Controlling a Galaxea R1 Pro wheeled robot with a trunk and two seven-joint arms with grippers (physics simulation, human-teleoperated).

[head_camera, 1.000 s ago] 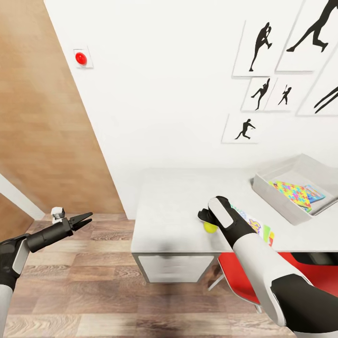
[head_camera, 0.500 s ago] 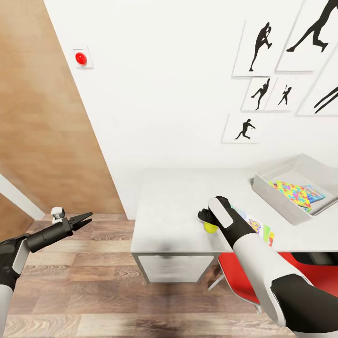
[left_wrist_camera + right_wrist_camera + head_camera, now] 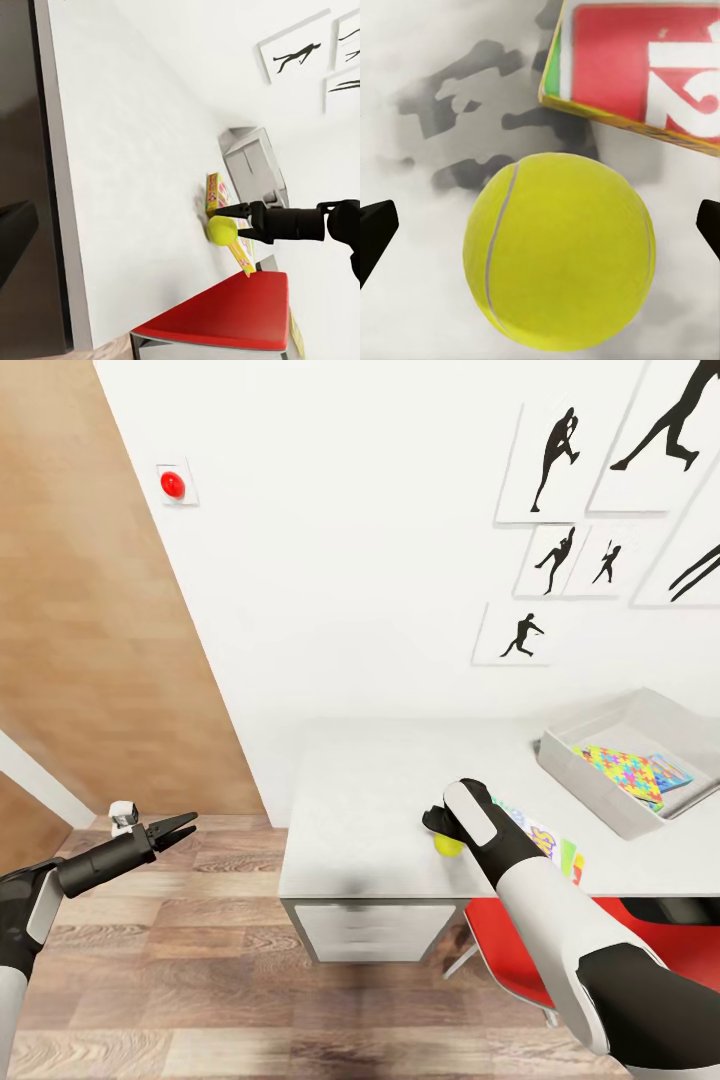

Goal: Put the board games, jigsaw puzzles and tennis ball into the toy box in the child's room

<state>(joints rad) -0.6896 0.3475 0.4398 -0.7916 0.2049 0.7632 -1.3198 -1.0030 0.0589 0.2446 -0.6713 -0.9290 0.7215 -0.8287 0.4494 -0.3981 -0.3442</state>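
Note:
The yellow-green tennis ball [image 3: 447,846] [image 3: 559,251] rests on the pale table [image 3: 370,790], near its front edge. My right gripper [image 3: 542,229] [image 3: 232,222] is open and straddles the ball, its fingertips [image 3: 375,232] well clear of it on both sides. Just beyond the ball lies a board game [image 3: 548,842] [image 3: 641,67], a white-green-red carton. Farther right stands the toy box [image 3: 590,775], holding a jigsaw puzzle [image 3: 630,770] with a blue carton [image 3: 672,772] under its edge. Off the table's left end, my left gripper [image 3: 180,828] hangs open over the floor, holding nothing.
A red chair [image 3: 520,950] sits under the table's front edge below my right arm. A drawer unit [image 3: 375,930] is under the table's left end. A wood panel [image 3: 90,610] and a red wall button [image 3: 172,483] are at the left. Silhouette prints [image 3: 555,460] hang above.

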